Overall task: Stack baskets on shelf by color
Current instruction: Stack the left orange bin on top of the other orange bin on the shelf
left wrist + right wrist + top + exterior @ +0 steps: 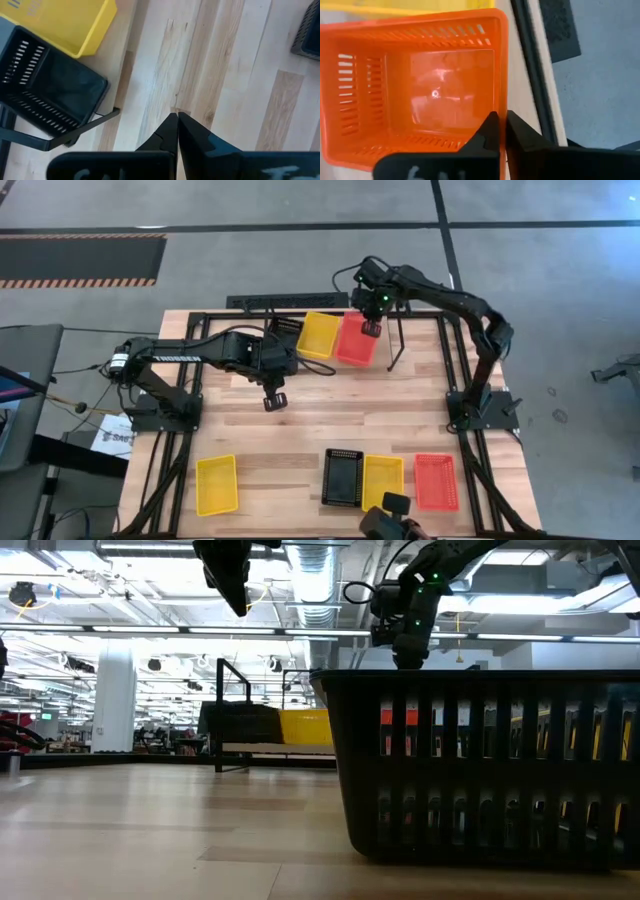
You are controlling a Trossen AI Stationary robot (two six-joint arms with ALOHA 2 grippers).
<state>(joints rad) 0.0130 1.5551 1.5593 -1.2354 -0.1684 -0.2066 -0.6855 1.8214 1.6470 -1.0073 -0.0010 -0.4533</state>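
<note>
The red-orange basket [355,340] is at the shelf's [392,350] right part, by the table's far edge, beside a yellow basket [318,335] and a black basket [287,330]. My right gripper [370,328] is at the red-orange basket's far right rim, shut on it. My left gripper [273,398] hangs shut over bare table in front of the shelf, well above the wood in the low view [235,590]. The left wrist view shows the black basket [50,95] and the yellow basket [70,22] on the shelf's wooden board. My right gripper [501,116] pinches the red-orange basket's side wall [501,85] at its rim, one finger inside the basket and one outside. The fingers come from above, pointing down. The basket stays open side up; whether it is lifted off the shelf, I cannot tell.
Along the near edge lie a yellow basket [216,484], a black basket [342,477], another yellow basket [382,480] and a red-orange basket [435,481]. The near black basket [490,770] fills the right of the low view. Bare wood lies between the shelf and that row.
</note>
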